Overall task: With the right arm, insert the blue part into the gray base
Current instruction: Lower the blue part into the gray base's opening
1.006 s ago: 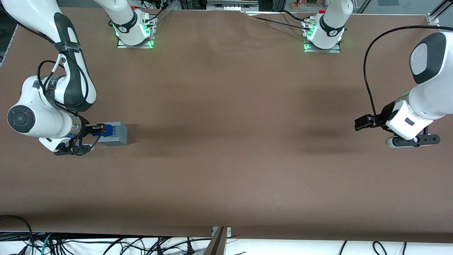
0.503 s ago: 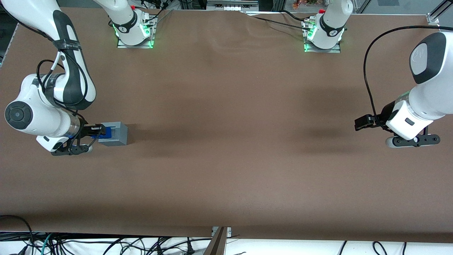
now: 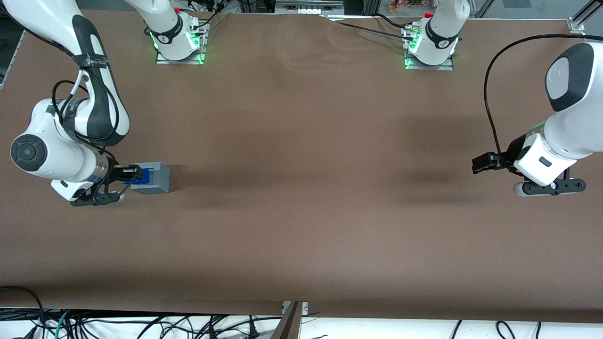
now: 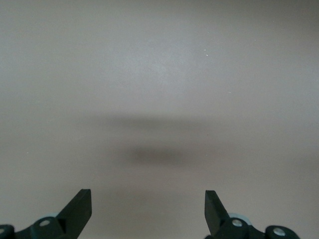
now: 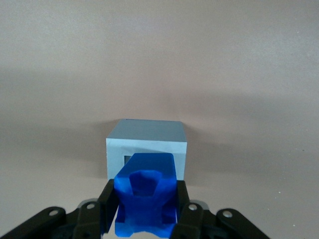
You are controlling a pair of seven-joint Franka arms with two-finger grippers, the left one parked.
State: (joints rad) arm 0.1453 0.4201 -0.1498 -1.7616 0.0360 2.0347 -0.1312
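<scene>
Above gray base (image 5: 146, 144), tool-gripped (image 5: 144, 209) blue part (image 5: 146, 194)

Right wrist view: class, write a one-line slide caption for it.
The gripper holds the blue part just above the gray base, not yet seated in its recess.

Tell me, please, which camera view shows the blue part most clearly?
The right wrist view: the blue part is at its bottom centre, gripped by the gripper in front of the gray base. The front view shows only a small blue patch at the base. The left wrist view shows none of it.
</scene>
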